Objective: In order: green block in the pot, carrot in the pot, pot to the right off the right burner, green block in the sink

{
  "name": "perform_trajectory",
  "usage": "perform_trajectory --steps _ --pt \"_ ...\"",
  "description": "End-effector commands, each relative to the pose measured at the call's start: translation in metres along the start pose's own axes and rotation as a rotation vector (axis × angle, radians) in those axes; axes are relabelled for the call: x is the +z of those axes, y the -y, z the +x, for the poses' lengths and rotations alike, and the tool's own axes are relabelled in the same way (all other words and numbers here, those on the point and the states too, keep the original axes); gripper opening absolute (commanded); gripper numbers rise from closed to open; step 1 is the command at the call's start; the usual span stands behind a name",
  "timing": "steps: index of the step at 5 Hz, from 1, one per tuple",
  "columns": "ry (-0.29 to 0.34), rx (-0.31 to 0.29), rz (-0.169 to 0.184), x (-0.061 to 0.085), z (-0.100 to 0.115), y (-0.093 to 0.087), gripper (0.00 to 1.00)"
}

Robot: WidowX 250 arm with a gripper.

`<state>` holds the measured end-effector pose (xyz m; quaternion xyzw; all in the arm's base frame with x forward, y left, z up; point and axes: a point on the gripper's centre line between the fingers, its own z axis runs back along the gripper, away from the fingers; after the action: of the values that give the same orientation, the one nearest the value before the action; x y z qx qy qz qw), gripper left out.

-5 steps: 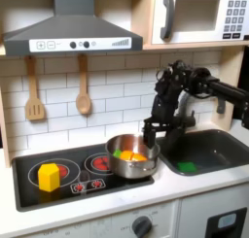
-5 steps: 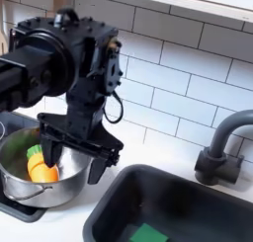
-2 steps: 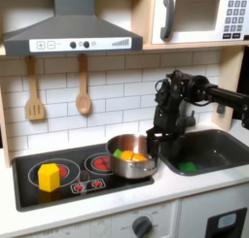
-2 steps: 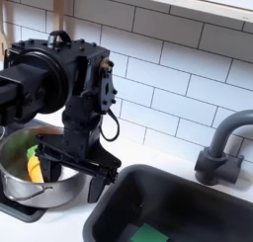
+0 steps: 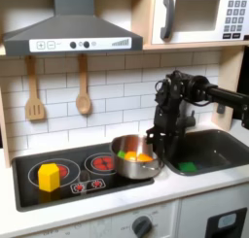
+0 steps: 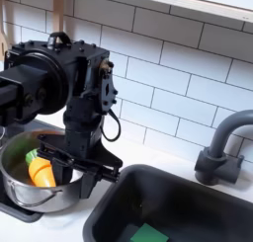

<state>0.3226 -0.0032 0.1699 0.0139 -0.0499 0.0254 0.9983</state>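
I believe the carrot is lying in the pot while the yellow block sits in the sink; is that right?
Not quite. The carrot does lie in the pot, but the yellow block sits on the stove's left burner in the first exterior view. What lies in the sink is something green, as both exterior views show.
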Motion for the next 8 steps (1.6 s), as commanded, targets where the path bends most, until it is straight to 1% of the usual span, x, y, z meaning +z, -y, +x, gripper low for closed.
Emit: perform_trajectory --steps 1,2,3,4,5,6,7,8 --pt "0.005 -0.044 -0.029 0.003 0.002 0.017 0.00" --pt "-0.001 -0.077 -0.039 0.003 -0.001 0.029 0.00" --pt "0.007 -0.103 -0.052 0.004 0.001 0.035 0.00" --pt "0.018 -0.123 -0.057 0.006 0.004 0.034 0.00" --pt "0.027 -0.117 -0.052 0.006 0.005 0.034 1.00" --pt "0.069 -0.103 -0.036 0.021 0.007 0.032 1.00" --pt "0.118 -0.089 -0.009 0.037 0.013 0.026 1.00" --pt "0.188 -0.058 -0.004 0.069 0.020 0.012 1.00"
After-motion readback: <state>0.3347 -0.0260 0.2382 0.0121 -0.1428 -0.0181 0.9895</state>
